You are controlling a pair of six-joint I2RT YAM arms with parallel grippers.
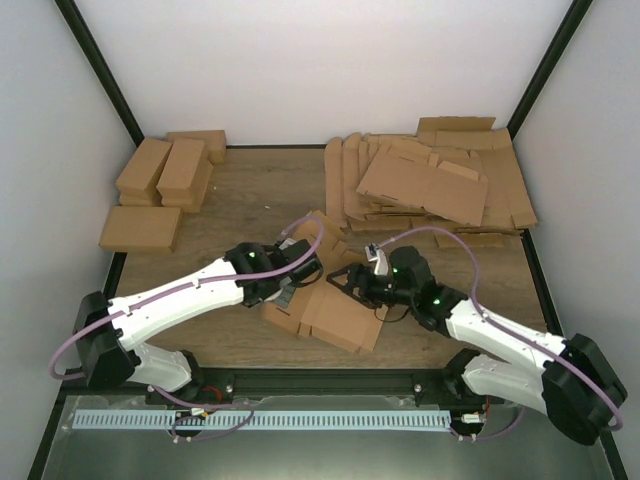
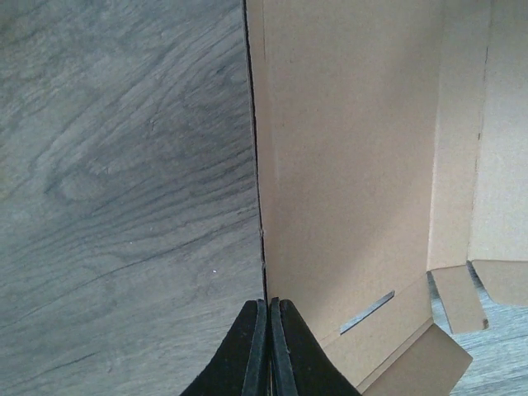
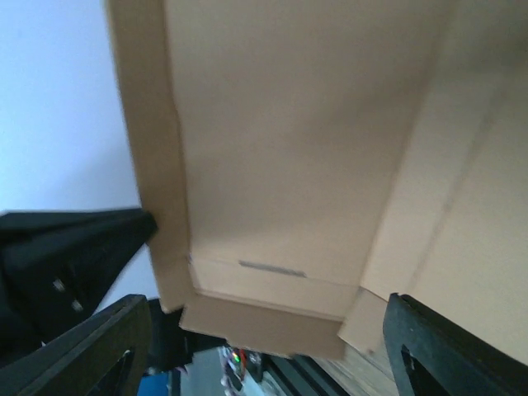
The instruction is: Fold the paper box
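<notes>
The paper box (image 1: 338, 318) is a brown creased cardboard piece lying near the front middle of the wooden table, with one side raised. My left gripper (image 1: 303, 274) is at its left edge. In the left wrist view the gripper (image 2: 270, 318) is shut on the thin edge of an upright panel of the box (image 2: 346, 165). My right gripper (image 1: 347, 281) is over the box from the right. In the right wrist view the gripper (image 3: 264, 355) is wide open, with the box's inner panel and slotted flap (image 3: 280, 165) in front of it, not gripped.
A many-layered stack of flat cardboard sheets (image 1: 430, 185) lies at the back right. Several narrow brick-shaped boxes (image 1: 165, 170) and a flat one (image 1: 140, 228) are at the back left. White walls and black posts enclose the table (image 1: 260, 195). A black rail (image 1: 330, 378) runs along the front edge.
</notes>
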